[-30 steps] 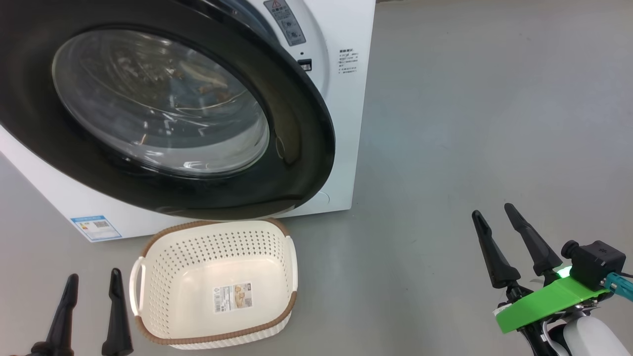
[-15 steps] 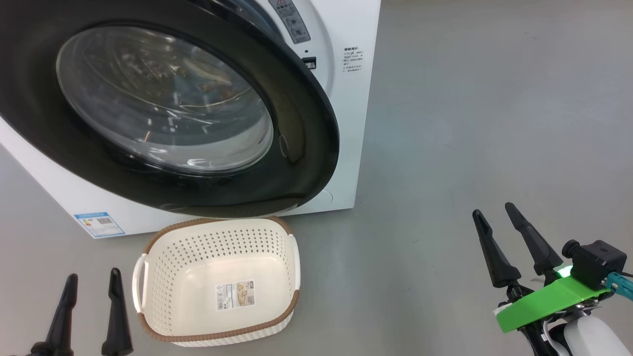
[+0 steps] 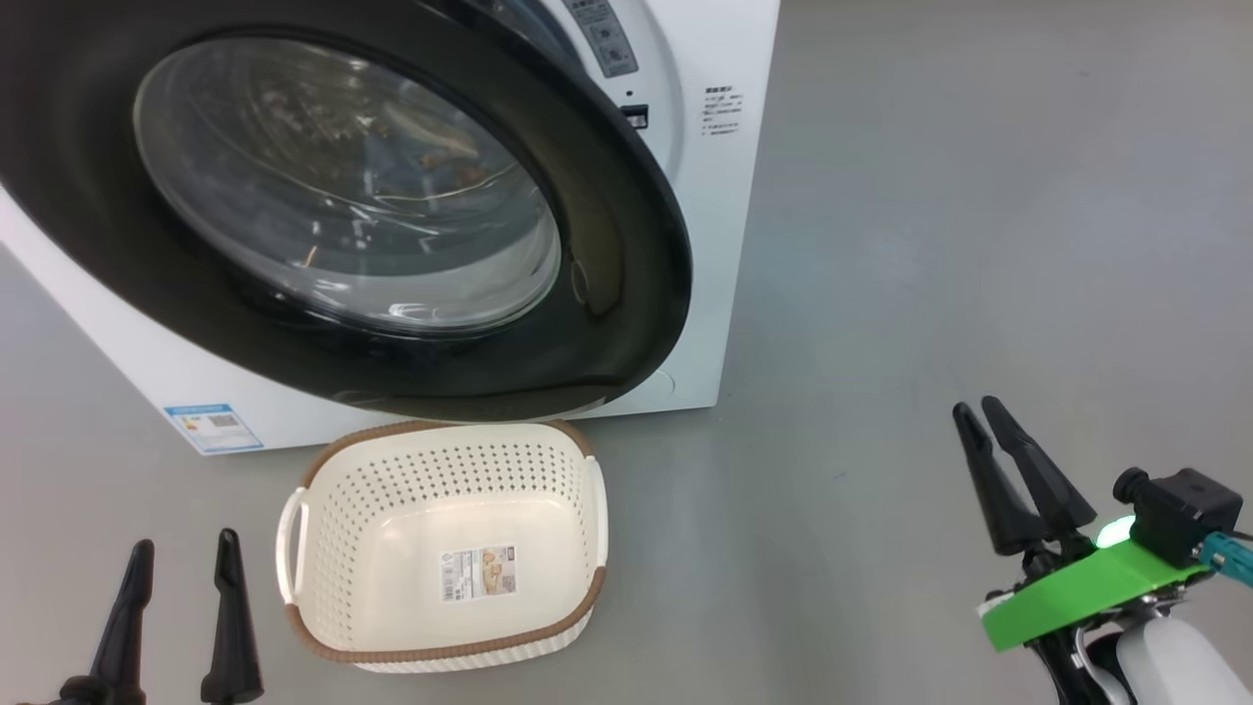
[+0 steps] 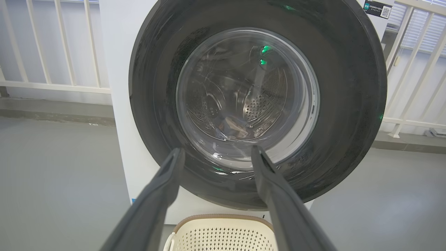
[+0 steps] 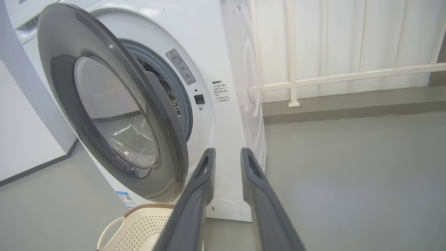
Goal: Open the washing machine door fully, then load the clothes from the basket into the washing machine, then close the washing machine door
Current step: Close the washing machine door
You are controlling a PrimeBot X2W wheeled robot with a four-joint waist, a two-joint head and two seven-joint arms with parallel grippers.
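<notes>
Both left gripper (image 3: pixel 187 540) and right gripper (image 3: pixel 975 404) gape; glossy black door (image 3: pixel 631 245) hangs ajar.

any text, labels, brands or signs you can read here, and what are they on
No words are legible at this size.
grey sticker on the big white front-loading washing machine: warning triangle, print too small.
black print block on its front: too small.
blue sticker at its lower corner: blurred.
dark QR label near its upper corner: unreadable.
paper label inside the cream perforated plastic basket: blurred.
</notes>
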